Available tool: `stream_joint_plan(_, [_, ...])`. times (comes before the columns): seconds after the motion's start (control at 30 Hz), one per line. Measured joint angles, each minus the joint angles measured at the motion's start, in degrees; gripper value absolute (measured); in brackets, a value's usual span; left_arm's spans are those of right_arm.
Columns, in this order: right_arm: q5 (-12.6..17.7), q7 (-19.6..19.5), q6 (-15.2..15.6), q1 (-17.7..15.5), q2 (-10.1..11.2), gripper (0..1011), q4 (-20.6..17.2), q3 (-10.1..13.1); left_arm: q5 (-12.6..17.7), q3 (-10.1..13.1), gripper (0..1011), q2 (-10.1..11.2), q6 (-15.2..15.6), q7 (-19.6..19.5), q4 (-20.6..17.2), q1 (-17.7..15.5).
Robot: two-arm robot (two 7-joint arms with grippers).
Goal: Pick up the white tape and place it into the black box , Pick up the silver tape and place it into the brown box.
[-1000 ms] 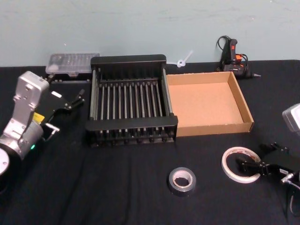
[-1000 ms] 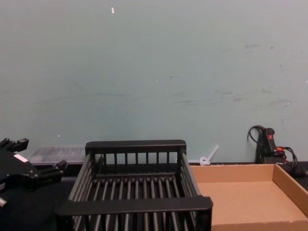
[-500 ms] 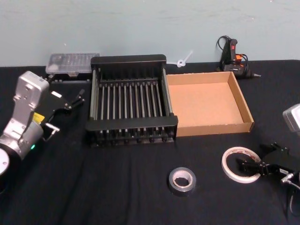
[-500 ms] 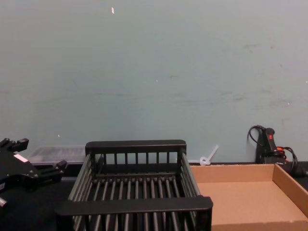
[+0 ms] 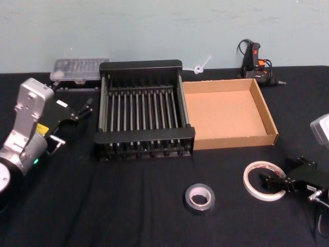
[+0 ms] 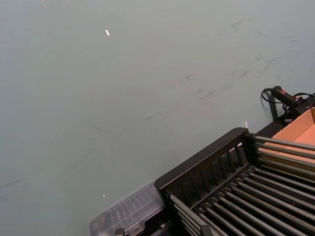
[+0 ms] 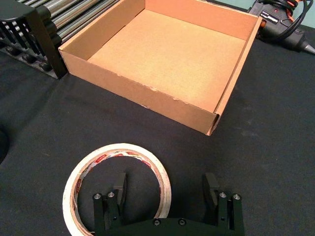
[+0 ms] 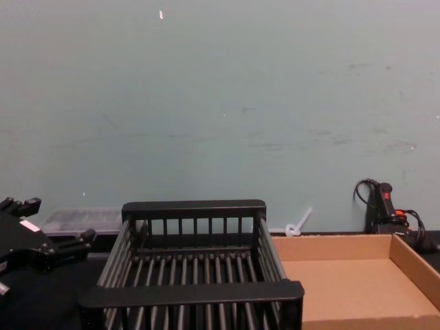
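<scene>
White tape [image 7: 118, 188] flat on table — right gripper [image 7: 165, 188] straddling rim, jaws spread; left gripper [image 5: 82, 109] parked, released.

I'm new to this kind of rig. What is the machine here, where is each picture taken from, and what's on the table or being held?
This is a two-armed robot at a black table.

The head picture looks down from above, the chest picture looks low across the table, and each wrist picture rides on one arm.

On the table sit the black box, the brown box, the silver tape and the white tape.

The right hand is open, with one finger inside the white roll's ring and the other outside, straddling its rim; nothing is held yet.

The left hand is parked, open, left of the black box.
</scene>
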Motion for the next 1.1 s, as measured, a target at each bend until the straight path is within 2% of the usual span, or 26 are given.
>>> stream_joint_plan(0.57, [0.01, -0.02, 0.0, 0.0, 0.04, 1002, -0.08, -0.04, 0.0, 0.0, 1002, 0.0, 0.0, 0.0, 0.0, -0.01])
stream_joint_plan(0.63, [0.02, -0.02, 0.0, 0.0, 0.04, 978, -0.09, -0.04, 0.0, 0.0, 1002, 0.0, 0.0, 0.0, 0.0, 0.0])
stream_joint_plan(0.83, [0.02, -0.02, 0.0, 0.0, 0.04, 833, -0.09, -0.04, 0.0, 0.0, 1001, 0.0, 0.0, 0.0, 0.0, 0.0])
stream_joint_plan(0.93, [0.02, -0.02, 0.0, 0.0, 0.04, 729, -0.09, -0.04, 0.0, 0.0, 1001, 0.0, 0.0, 0.0, 0.0, 0.0])
stream_joint_plan(0.97, [0.02, -0.02, 0.0, 0.0, 0.04, 729, -0.09, -0.04, 0.0, 0.0, 1001, 0.0, 0.0, 0.0, 0.0, 0.0])
stream_joint_plan(1.1, [0.02, -0.02, 0.0, 0.0, 0.04, 589, -0.09, -0.04, 0.0, 0.0, 1002, 0.0, 0.0, 0.0, 0.0, 0.0])
